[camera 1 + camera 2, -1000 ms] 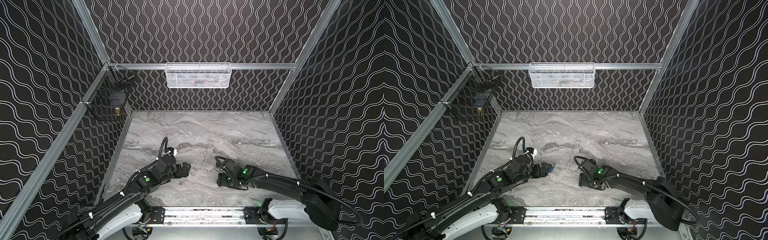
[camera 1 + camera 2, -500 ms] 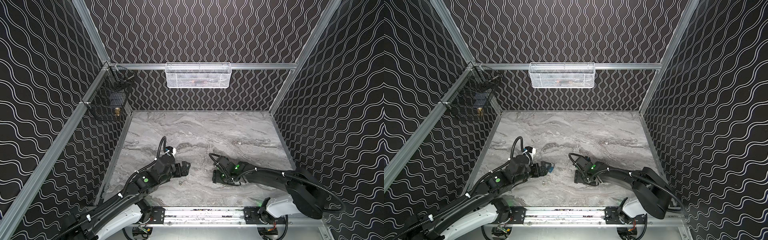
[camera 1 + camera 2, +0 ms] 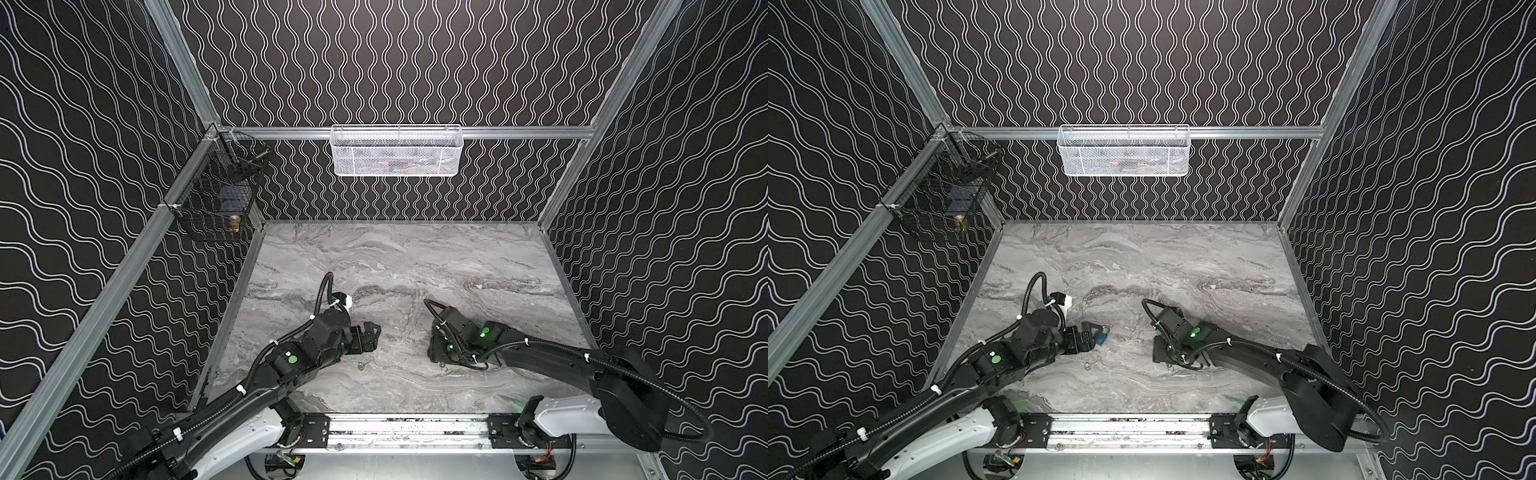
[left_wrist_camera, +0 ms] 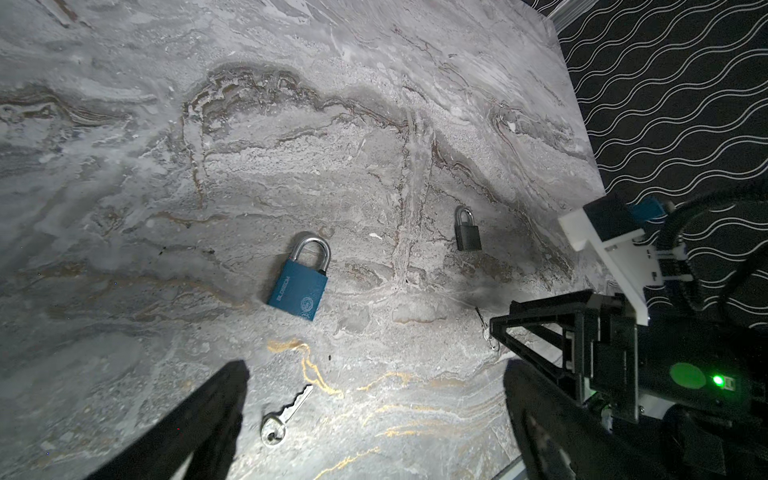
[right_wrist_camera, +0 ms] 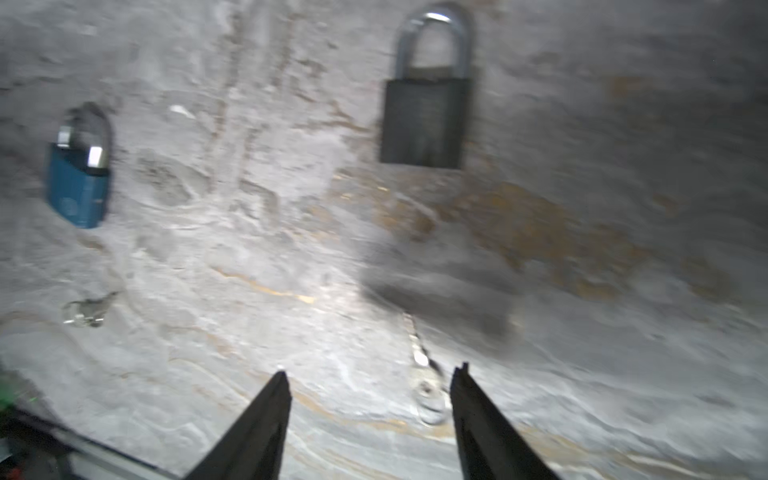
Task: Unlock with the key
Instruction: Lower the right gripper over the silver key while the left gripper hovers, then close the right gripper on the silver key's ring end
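A grey marble table [image 3: 395, 257] is being shown across the lower middle of both top views. At upper centre a white mesh basket [image 3: 397, 151] is being carried on the back rail; a reddish thing [image 3: 390, 162] is lying in it, too dim to name. At upper left a black wire basket [image 3: 216, 199] is holding a dark box [image 3: 232, 198] and a small brass piece [image 3: 235, 223].

Lower left of centre, the left claw [image 3: 368, 337] is being held spread wide and empty. Lower right of centre, the right claw [image 5: 372, 372] is being held low over the table, fingers apart, pinching nothing.

A blue padlock [image 4: 299, 286] is lying flat just ahead of the left claw, and a black padlock [image 5: 424, 120] ahead of the right claw. The left-hand key [image 4: 282, 415] is lying near the left claw. The right-hand key [image 5: 424, 382] is being framed between the right claw's fingers, just beside one, its long axis running toward the black padlock. The right arm is judged nearer, so a pinch on the ring end is being called for.
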`<state>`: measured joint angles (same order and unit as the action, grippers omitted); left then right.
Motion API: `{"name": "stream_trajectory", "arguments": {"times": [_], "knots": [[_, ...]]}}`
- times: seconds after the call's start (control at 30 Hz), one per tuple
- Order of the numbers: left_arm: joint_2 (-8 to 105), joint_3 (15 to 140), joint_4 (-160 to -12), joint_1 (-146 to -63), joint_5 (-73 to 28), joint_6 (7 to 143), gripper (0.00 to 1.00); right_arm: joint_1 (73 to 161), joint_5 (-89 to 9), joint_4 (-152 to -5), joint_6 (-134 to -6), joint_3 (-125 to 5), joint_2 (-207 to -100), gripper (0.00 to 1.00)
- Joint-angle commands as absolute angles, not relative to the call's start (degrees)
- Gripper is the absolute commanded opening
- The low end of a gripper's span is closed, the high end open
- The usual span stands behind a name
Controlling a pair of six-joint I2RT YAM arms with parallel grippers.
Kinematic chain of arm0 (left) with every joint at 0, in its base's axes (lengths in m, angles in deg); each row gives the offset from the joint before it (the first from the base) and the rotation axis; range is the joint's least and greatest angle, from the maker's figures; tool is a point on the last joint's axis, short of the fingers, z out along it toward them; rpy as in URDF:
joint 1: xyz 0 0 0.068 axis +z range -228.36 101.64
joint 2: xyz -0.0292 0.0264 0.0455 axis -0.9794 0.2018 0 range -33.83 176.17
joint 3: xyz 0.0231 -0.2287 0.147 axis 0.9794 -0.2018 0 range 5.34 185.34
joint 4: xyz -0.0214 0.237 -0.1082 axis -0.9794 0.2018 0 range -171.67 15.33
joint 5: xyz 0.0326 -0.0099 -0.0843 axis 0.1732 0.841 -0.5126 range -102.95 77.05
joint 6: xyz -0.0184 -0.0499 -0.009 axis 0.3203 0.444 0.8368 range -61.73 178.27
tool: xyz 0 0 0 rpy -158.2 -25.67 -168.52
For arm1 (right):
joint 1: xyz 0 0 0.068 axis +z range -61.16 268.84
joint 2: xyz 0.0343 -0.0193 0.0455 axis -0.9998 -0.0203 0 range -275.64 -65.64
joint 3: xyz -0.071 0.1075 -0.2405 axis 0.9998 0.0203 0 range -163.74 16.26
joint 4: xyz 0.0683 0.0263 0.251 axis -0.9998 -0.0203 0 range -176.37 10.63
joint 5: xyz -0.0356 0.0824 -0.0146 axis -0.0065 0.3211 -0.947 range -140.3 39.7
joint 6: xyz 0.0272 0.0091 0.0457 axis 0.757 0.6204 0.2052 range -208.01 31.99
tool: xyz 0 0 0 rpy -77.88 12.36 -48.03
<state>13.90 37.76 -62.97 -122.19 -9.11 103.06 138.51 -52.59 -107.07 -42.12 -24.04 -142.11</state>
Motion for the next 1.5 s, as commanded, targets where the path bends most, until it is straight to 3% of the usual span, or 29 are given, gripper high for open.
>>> {"name": "stream_trajectory", "arguments": {"times": [0.0, 0.4, 1.1, 1.47], "knots": [[15.1, 38.8, -64.5, -122.2, -10.5, 102.7, 0.99, 138.5, -52.8, -111.0, -41.3, -22.9, -141.2, 0.59], [16.3, 38.2, -66.3, -122.2, -11.6, 103.3, 0.99, 138.7, -50.5, -111.0, -41.3, -21.6, -141.3, 0.4], [17.6, 37.7, -67.6, -122.2, -11.9, 103.3, 0.99, 140.8, -56.6, -115.2, -42.8, -28.2, -149.8, 0.37], [17.2, 37.5, -67.2, -122.2, -11.7, 103.3, 0.99, 140.9, -51.7, -111.4, -43.7, -25.4, -150.9, 0.33]]}}
